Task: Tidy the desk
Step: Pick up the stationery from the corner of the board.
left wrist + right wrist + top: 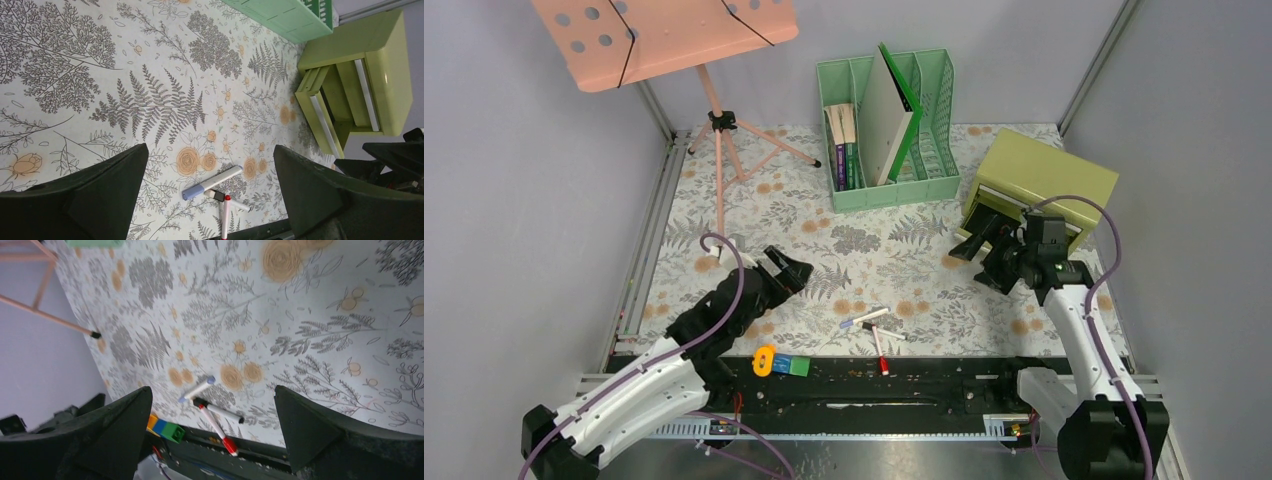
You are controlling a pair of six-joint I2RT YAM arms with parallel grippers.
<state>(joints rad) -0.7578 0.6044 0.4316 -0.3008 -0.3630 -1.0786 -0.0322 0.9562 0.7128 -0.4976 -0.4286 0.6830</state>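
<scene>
**Floral desk in a grey bay, both grippers spread wide**

The desk (754,215), clothed in ferns and orange flowers, lies between plain grey walls. On it stand one pink music stand (674,35), one green file rack (894,192) and one olive drawer box (1049,175). Three markers (865,318) lie near the front edge, and three coloured blocks (782,364) sit at the black front rail. The left gripper (786,270) and right gripper (977,240) gape wide, holding nothing. Only the overhead view shows the rack's books (844,140). The left wrist view shows the box's drawer pulled out.

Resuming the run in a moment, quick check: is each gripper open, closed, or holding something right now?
Left gripper: open, fingers spread wide, holding nothing.
Right gripper: open, fingers spread wide, holding nothing.
</scene>
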